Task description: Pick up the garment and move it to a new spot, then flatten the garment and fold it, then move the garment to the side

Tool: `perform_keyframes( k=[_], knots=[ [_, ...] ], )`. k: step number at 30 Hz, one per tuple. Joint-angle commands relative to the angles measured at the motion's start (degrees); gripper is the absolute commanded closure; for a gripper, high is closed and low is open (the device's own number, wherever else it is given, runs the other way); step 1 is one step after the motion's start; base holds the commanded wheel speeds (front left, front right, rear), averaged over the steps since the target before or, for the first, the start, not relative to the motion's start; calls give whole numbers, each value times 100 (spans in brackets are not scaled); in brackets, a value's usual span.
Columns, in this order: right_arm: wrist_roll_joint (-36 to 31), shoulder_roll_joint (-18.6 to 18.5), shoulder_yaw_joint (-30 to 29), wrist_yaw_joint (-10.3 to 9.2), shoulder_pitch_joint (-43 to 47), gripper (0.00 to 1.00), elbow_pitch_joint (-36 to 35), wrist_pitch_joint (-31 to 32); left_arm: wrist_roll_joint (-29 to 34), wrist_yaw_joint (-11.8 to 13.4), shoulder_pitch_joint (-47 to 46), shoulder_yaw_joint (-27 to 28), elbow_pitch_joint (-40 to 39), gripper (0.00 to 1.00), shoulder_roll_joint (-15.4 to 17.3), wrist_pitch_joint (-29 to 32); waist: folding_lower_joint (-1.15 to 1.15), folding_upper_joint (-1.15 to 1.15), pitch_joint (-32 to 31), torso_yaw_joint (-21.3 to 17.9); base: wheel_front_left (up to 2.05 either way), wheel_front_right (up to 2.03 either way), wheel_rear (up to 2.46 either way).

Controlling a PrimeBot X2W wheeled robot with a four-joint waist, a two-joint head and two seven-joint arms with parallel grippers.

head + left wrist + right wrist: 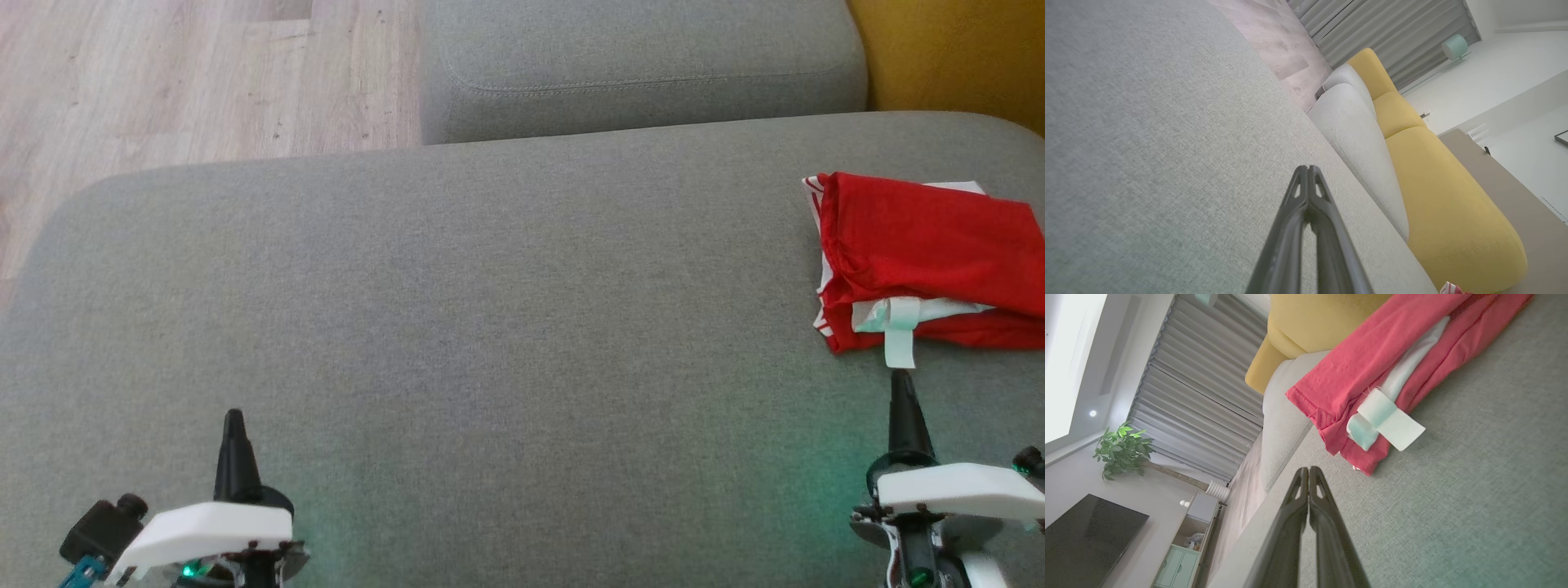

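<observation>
Tapered black fingers (236, 457) on left gripper (234, 416), right gripper (899, 377), white wrist shells (204, 527), green lights (189, 569)

A wide grey fabric seat (490, 286) lies in front. Behind its far edge stands a second grey cushion (637, 65), with yellow upholstery (1445, 196) beside it. The floor (163, 73) is of pale wood. Grey pleated curtains (1192, 396) cover one wall (a green plant (1122, 451) stands near them). A dark television (1086, 535) is next to a low cabinet (1177, 567).

No readable text, labels or numbers; white tag (1392, 424) on garment (922, 245) blank.
</observation>
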Motion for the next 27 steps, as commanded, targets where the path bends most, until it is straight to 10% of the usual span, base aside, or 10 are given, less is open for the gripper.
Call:
perform_keyframes(
  k=[1, 27],
  knots=[
    [186, -33, 38, -2, -309, 100, -229, 59, -161, -53, -306, 169, -199, 100, 14, 53, 0, 0, 1, 0, 0, 0, 0],
    [1724, -39, -81, -3, -421, 100, -299, 472, -1640, -182, -408, 489, -207, 100, 16, 476, 0, 0, 15, -2, 0, 0, 0]
  ],
)
